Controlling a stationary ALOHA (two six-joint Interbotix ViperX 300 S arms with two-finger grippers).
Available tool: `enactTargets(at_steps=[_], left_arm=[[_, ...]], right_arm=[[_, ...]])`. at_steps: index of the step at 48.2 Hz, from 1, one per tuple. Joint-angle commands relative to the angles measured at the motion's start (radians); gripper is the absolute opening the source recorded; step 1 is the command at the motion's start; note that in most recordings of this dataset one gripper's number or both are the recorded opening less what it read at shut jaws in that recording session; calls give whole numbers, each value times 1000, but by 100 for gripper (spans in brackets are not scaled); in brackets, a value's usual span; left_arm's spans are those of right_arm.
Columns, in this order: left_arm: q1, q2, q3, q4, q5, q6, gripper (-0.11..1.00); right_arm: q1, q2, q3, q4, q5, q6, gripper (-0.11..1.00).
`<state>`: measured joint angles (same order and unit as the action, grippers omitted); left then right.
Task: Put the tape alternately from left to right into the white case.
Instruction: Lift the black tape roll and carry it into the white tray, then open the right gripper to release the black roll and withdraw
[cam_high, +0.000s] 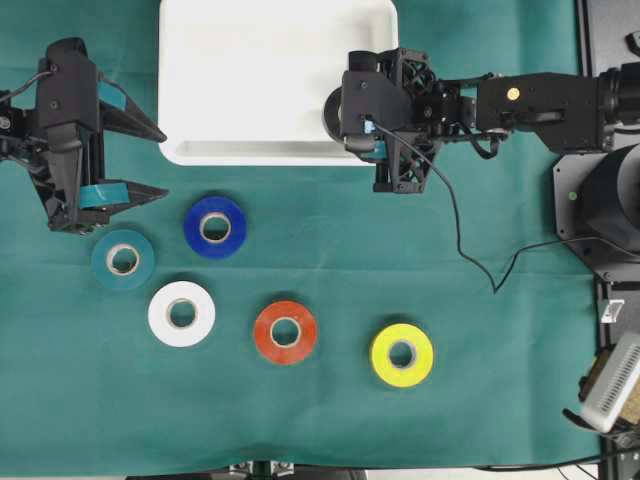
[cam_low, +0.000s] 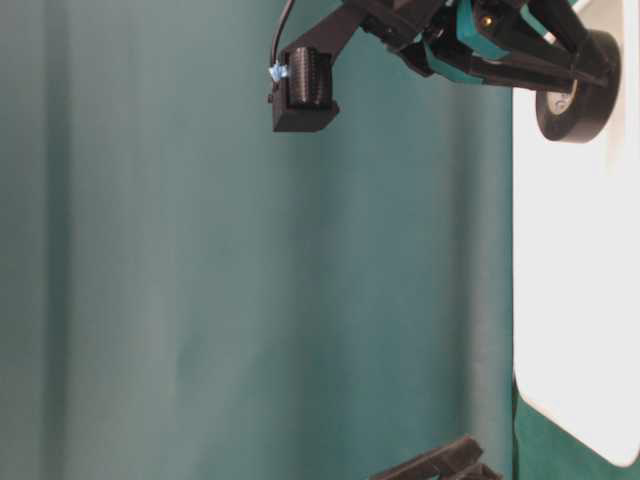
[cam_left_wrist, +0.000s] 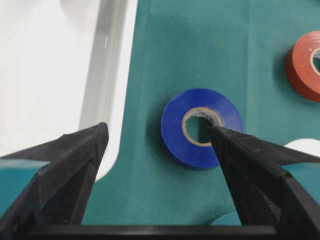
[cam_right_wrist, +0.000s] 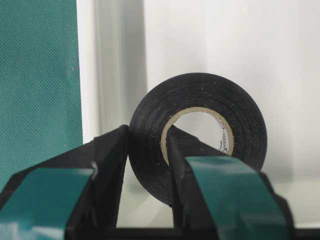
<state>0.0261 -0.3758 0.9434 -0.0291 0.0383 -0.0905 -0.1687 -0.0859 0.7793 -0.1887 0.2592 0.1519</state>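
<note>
The white case (cam_high: 260, 80) lies at the back middle. My right gripper (cam_high: 345, 105) hangs over the case's right end, shut on the black tape (cam_high: 328, 115). One finger is through the core and one outside (cam_right_wrist: 147, 137), so the black tape (cam_right_wrist: 240, 115) is held about flat, low in the case. My left gripper (cam_high: 162, 163) stands open left of the case, empty. Its fingertips (cam_left_wrist: 157, 129) are up high near the blue tape (cam_left_wrist: 175, 135), not around it. On the cloth lie the blue (cam_high: 215, 227), teal (cam_high: 122, 260), white (cam_high: 181, 314), red (cam_high: 285, 332) and yellow (cam_high: 402, 355) tapes.
A green cloth (cam_high: 480, 400) covers the table. The right arm's cable (cam_high: 470, 255) trails over the cloth to the right of the case. Robot bases and equipment (cam_high: 610, 390) stand along the right edge.
</note>
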Motion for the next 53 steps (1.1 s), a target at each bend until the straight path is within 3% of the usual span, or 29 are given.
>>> enactTargets(at_steps=[1, 32, 35, 40, 43, 53], left_arm=[[2, -9, -8, 0, -5, -2, 65], [0, -8, -8, 0, -5, -2, 65], [-2, -8, -8, 0, -6, -2, 65], [-2, -8, -8, 0, -5, -2, 64], [-2, -8, -8, 0, -5, -2, 64], [-2, -9, -8, 0, 2, -2, 65]], right_arm=[[3, -11, -23, -3, -5, 2, 21], [2, -11, -20, -3, -3, 3, 21], [3, -11, -18, -3, -3, 3, 31], [3, -11, -17, -2, -3, 2, 62], [3, -11, -17, -3, -3, 3, 76], [3, -12, -18, -3, 0, 2, 75]])
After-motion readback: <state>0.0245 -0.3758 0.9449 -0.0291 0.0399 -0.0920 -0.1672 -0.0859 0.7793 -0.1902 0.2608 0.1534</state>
